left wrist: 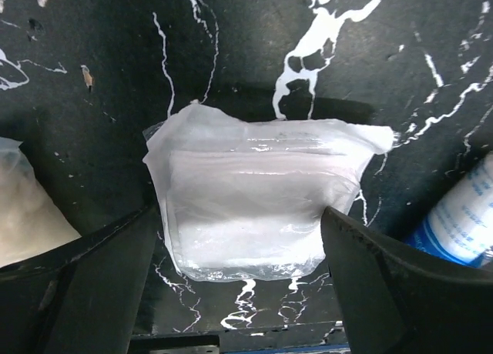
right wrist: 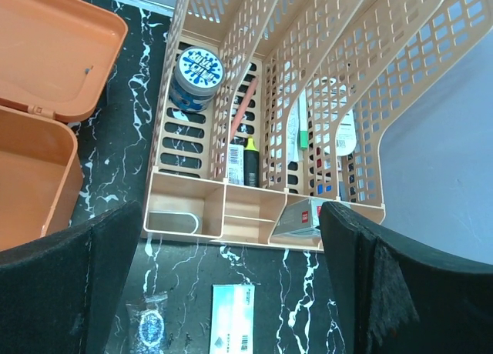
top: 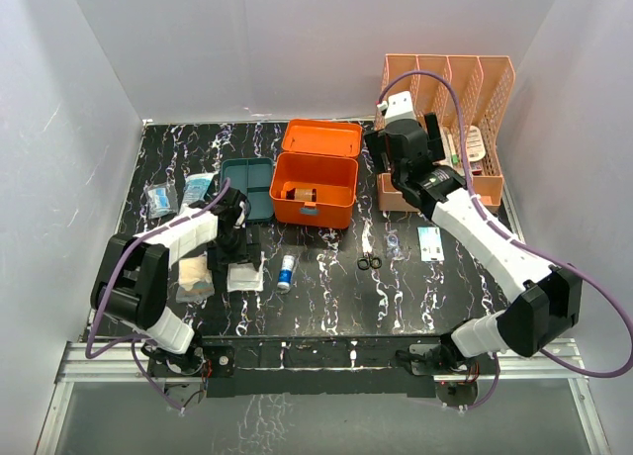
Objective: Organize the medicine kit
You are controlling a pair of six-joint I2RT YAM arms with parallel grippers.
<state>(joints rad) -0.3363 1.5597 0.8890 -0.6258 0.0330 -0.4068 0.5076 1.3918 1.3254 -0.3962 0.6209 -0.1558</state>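
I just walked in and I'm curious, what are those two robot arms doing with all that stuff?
Two robot arms are tidying up. The orange medicine kit sits open on the table, its teal tray out beside it. The left tool is open, a finger on each side of a clear plastic pouch lying flat. The right tool is open and empty, near the peach file organizer. Scissors and a small bottle lie loose on the table.

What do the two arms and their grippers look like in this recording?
The left arm and right arm pair white link covers with black joints; a purple cable loops along each. The left gripper and right gripper have broad matte-black fingers.
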